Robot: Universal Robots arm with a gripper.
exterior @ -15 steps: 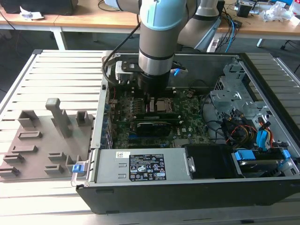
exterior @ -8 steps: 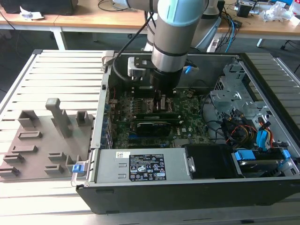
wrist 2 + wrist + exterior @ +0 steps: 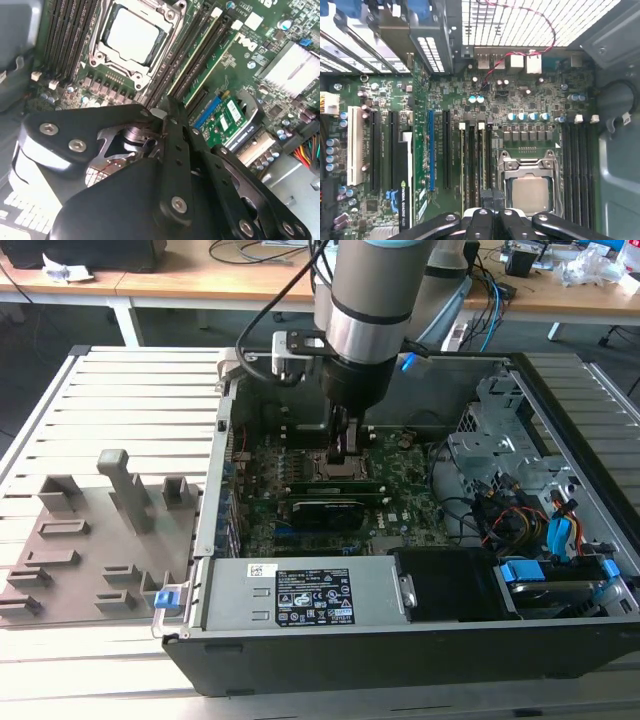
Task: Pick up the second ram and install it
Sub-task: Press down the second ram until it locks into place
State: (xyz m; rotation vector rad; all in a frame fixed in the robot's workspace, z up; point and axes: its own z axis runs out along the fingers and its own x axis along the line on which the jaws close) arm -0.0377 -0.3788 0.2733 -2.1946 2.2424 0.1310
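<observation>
Arm upright, wrist plunged into open computer case [image 3: 560,440]. Pincer [image 3: 343,452] low over motherboard [image 3: 400,505], just beside silver socket [image 3: 530,192].

Case walls close at 9 and 12 o'clock in exterior view; drive cage [image 3: 500,430] and cables at 3 o'clock; open room straight up.

Pincer [image 3: 161,117] narrow, fingers [image 3: 485,196] nearly together; gripping or pressing, cannot tell.

Second ram [image 3: 200,55]: thin green stick, edge-on, standing in slot beside socket, one end at pincer tips.

One silver processor socket [image 3: 529,187], two RAM sticks [image 3: 472,165] seated beside it — one black oblong card [image 3: 325,512], one gripper [image 3: 492,200], one grey fixture tray [image 3: 95,540].
</observation>
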